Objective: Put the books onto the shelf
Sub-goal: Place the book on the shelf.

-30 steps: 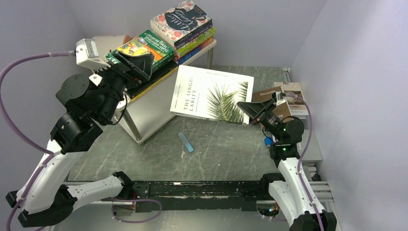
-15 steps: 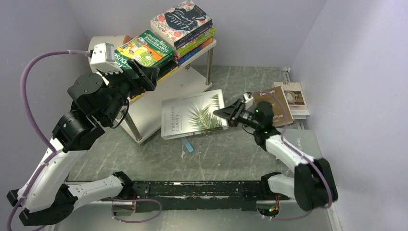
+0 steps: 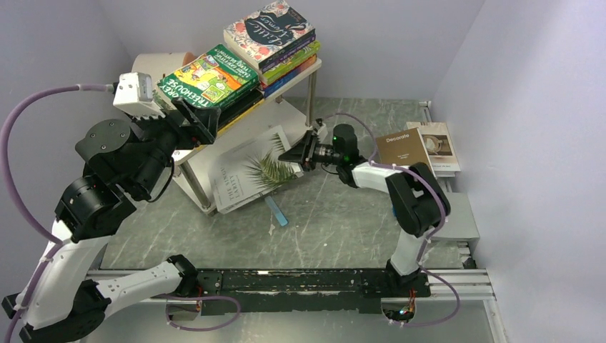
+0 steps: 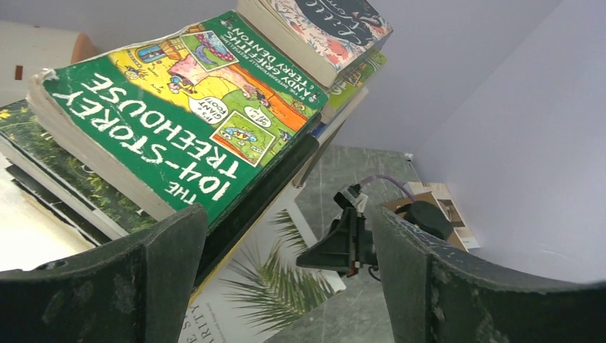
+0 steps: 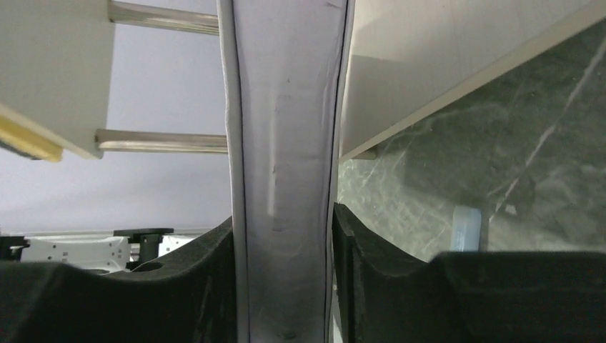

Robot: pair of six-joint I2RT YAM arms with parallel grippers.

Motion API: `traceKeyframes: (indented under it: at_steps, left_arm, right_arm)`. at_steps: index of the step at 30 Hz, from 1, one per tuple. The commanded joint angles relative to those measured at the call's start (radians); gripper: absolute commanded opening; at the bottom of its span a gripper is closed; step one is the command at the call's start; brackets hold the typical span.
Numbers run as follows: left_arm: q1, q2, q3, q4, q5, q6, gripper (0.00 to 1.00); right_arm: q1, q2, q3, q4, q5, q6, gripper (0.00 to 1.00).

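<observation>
My right gripper point(image 3: 296, 155) is shut on the edge of a white palm-leaf book point(image 3: 250, 175), which lies tilted with its far end under the top board of the white shelf point(image 3: 282, 114). In the right wrist view both pads press the book's page edge point(image 5: 282, 143). On the top board lie the green Treehouse book point(image 3: 207, 77) and a stack topped by the floral Little Women point(image 3: 270, 32). My left gripper point(image 3: 196, 114) hangs open and empty just before the Treehouse book point(image 4: 186, 121). A brown book point(image 3: 404, 150) lies on another book at the right.
A small flat blue bar point(image 3: 277, 211) lies on the table just in front of the white book. A white cylinder point(image 3: 161, 64) stands behind the shelf's left end. Thin metal posts point(image 3: 311, 86) hold the boards apart. Walls close in on three sides.
The right arm has swung the white book left and down from mid-table into the shelf's lower tier. The left gripper shifted slightly near the Treehouse book and stayed open.
</observation>
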Motion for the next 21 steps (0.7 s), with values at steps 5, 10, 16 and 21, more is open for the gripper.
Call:
traceKeyframes:
  at_steps: [5, 10, 16, 21]
  left_arm:
    - [-0.002, -0.011, 0.012, -0.023, -0.024, 0.025, 0.89]
    - [-0.003, -0.011, 0.009, -0.032, -0.025, 0.026, 0.89]
    - [-0.003, -0.015, -0.009, -0.039, -0.022, 0.014, 0.89]
    - [-0.001, -0.009, -0.015, -0.046, -0.019, 0.008, 0.89]
  right_arm:
    - [0.082, 0.182, 0.184, 0.075, 0.0, 0.039, 0.48]
    - [0.09, 0.262, 0.302, 0.008, 0.059, -0.011, 0.49]
    - [0.091, 0.301, 0.373, -0.06, 0.125, -0.081, 0.66]
    - [0.09, 0.213, 0.372, -0.223, 0.311, -0.216, 0.8]
